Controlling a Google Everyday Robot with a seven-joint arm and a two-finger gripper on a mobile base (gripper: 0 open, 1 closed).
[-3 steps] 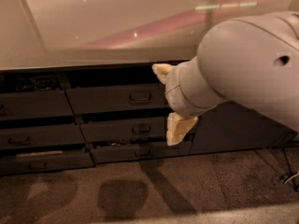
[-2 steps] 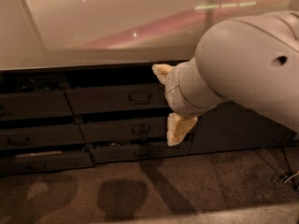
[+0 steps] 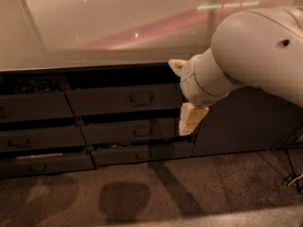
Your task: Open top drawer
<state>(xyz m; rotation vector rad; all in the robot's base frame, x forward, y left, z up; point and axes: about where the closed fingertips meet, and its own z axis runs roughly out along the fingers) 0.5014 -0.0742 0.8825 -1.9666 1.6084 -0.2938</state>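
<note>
Camera view: claw (image 3: 178, 97) spread wide beside top drawer (image 3: 104, 100).

Pale glossy countertop (image 3: 94, 32) runs the whole width, light streaks reflecting off it. Dark drawer cabinet (image 3: 236, 122) sits under its front edge, and the gripper (image 3: 180, 97) hangs just below that edge, right of middle, fingers spread. Speckled floor (image 3: 142, 197) below, thin cable (image 3: 294, 179) at its right edge.

- Gripper (image 3: 179, 97): fingers spread, at the right end of the top drawer (image 3: 109, 102), under the countertop (image 3: 94, 56) edge.
- Handle (image 3: 141, 98): reachable from the front.
- Arm (image 3: 255, 51): blocks approach from the right.
- Floor (image 3: 142, 193): open passage before the drawers.
</note>
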